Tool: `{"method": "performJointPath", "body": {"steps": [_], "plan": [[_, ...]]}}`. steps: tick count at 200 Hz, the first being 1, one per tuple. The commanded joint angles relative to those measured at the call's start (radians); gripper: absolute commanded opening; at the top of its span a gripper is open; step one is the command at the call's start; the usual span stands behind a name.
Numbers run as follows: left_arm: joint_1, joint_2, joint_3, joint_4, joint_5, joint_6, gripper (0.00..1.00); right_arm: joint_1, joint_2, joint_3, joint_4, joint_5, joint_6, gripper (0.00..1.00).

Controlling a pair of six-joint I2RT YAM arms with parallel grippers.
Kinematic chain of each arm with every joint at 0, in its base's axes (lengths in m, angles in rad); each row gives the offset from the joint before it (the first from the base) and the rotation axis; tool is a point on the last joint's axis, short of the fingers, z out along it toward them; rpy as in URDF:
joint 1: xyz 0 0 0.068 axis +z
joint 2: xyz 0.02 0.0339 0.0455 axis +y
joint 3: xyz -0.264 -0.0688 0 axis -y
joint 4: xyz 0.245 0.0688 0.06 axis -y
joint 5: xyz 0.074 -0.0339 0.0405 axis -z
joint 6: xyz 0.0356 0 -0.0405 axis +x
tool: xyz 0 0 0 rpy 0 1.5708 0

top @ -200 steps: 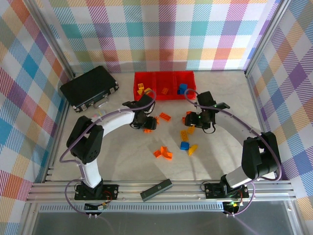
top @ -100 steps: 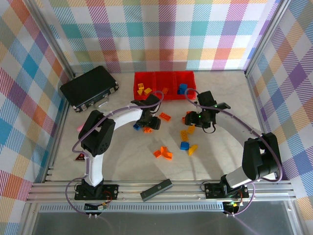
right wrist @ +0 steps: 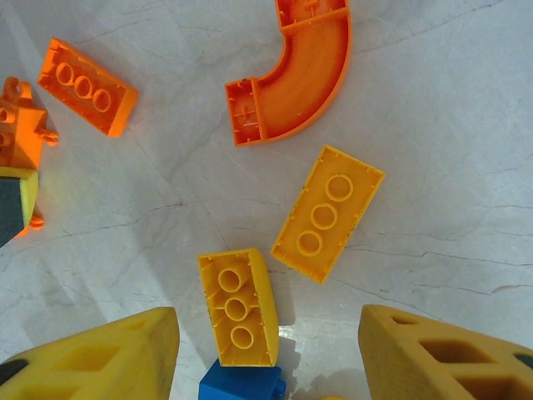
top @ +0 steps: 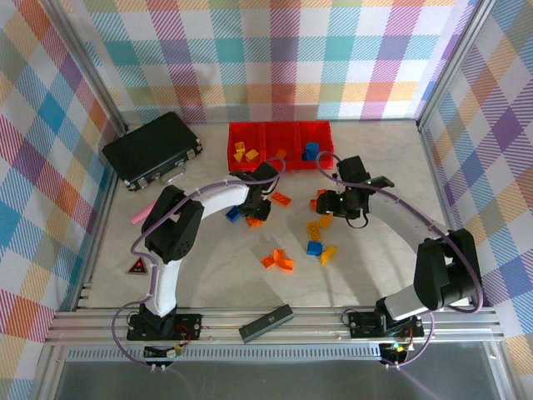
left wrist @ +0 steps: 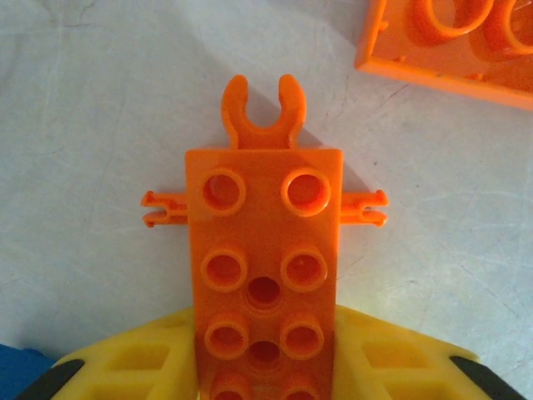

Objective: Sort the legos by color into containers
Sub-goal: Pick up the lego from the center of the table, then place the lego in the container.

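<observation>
My left gripper point(top: 256, 205) is closing on an orange clip brick point(left wrist: 265, 250), its yellow fingers point(left wrist: 125, 367) at both sides just over the table. My right gripper point(right wrist: 271, 348) is open above a yellow curved brick point(right wrist: 237, 308), with a blue brick point(right wrist: 241, 385) right in front of it and a flat yellow brick point(right wrist: 326, 212) beyond. Orange, yellow and blue legos lie loose around the table's middle point(top: 279, 261). The three joined red containers point(top: 266, 163) stand at the back and hold a few yellow, orange and blue bricks.
A black latched case point(top: 152, 150) sits at the back left. A pink stick point(top: 140, 216) and a small triangle sign point(top: 136, 267) lie at the left. An orange curved piece point(right wrist: 304, 75) and an orange flat brick point(right wrist: 87, 83) lie ahead of the right gripper.
My left arm has swung to the right toward the orange bricks, uncovering a blue brick and the pink stick. The right arm has barely moved.
</observation>
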Motion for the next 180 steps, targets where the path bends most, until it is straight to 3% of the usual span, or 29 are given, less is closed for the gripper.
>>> {"method": "performJointPath", "body": {"steps": [1,37,85,180], "plan": [[-0.015,-0.003,0.014,-0.027,-0.015,0.012,0.33,-0.01,-0.034,-0.017,-0.024,0.017,-0.004,0.59],[-0.015,-0.076,0.035,-0.011,-0.012,0.021,0.31,-0.012,-0.081,-0.029,-0.033,0.044,-0.009,0.6],[-0.01,-0.073,0.188,0.002,-0.098,0.032,0.32,-0.012,-0.171,-0.062,-0.02,0.086,-0.004,0.6],[0.027,0.236,0.592,0.101,-0.183,-0.031,0.32,-0.015,-0.378,-0.152,0.002,0.114,0.059,0.62]]}}
